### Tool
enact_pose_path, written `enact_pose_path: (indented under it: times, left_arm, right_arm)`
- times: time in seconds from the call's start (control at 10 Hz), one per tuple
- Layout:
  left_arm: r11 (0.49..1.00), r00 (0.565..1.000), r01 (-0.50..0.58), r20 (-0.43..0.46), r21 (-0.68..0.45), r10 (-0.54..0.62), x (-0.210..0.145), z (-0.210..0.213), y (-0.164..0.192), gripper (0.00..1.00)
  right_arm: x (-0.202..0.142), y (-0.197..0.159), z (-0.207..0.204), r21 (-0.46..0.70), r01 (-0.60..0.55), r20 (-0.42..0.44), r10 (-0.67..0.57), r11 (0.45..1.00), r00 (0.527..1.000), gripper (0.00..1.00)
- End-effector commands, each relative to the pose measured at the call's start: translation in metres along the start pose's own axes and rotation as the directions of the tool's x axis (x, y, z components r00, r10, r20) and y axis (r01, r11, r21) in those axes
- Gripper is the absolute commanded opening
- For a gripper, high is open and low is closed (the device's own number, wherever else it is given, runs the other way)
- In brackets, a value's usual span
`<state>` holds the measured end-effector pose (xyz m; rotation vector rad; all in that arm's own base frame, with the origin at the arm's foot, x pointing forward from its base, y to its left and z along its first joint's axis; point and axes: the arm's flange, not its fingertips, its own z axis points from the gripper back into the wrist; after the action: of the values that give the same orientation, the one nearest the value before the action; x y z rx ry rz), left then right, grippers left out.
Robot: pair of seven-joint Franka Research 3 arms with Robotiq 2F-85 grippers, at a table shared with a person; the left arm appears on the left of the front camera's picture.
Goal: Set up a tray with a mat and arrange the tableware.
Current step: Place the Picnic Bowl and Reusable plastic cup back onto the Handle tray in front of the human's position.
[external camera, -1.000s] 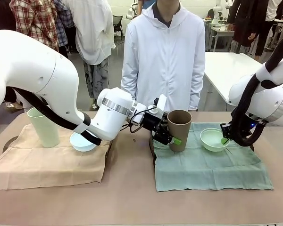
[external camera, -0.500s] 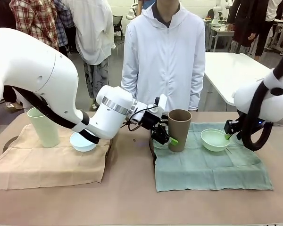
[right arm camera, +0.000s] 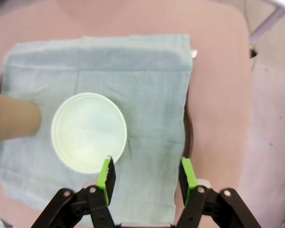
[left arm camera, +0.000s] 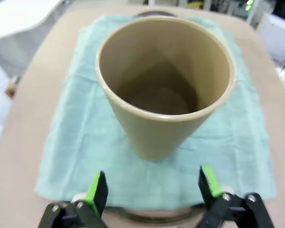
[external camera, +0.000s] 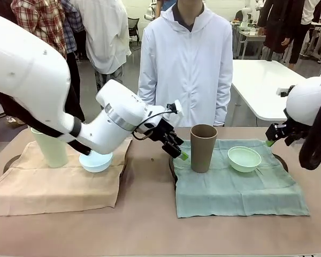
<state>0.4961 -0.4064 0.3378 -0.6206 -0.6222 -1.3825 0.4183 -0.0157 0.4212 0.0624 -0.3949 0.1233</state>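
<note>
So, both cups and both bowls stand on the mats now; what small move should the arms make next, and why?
Probably pull the left gripper further back from the brown cup: its jaws are open and the cup stands upright alone on the green mat. The right gripper, also open, is already away from the mint bowl.

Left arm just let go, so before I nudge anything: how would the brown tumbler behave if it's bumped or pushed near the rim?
The brown tumbler is tall with a base narrower than its mouth, so a push near the rim would probably tip it rather than slide it. It stands on the soft green mat, which may bunch and drag. It looks empty, so likely light.
</note>
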Motion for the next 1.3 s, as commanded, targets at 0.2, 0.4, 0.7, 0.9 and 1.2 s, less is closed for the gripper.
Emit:
enact_pose_path:
  times: [0.2, 0.4, 0.7, 0.9, 1.2]
  left_arm:
    - [0.961, 0.909, -0.23, -0.318, 0.153, 0.268, 0.058, 0.078, -0.054, 1.0]
    - [0.898, 0.811, -0.307, -0.407, 0.315, 0.42, 0.079, 0.111, -0.071, 1.0]
    - [0.797, 0.661, -0.399, -0.461, 0.454, 0.593, 0.104, 0.153, -0.083, 1.0]
    - [0.734, 0.569, -0.488, -0.465, 0.472, 0.678, 0.113, 0.172, -0.087, 1.0]
    - [0.789, 0.661, -0.387, -0.454, 0.477, 0.598, 0.1, 0.168, -0.093, 1.0]
  right_arm:
    - [-0.027, -0.002, 0.044, -0.04, 0.002, -0.065, -0.004, 0.999, 0.998, 0.7]
    - [-0.026, 0.004, 0.068, -0.078, -0.017, -0.138, 0.006, 0.997, 0.99, 0.7]
    - [-0.025, 0.012, 0.102, -0.18, -0.019, -0.236, -0.025, 0.983, 0.972, 0.7]
    - [-0.02, 0.016, 0.114, -0.24, -0.006, -0.269, -0.061, 0.971, 0.961, 0.7]
    - [-0.026, 0.014, 0.11, -0.195, -0.018, -0.241, -0.031, 0.981, 0.97, 0.7]
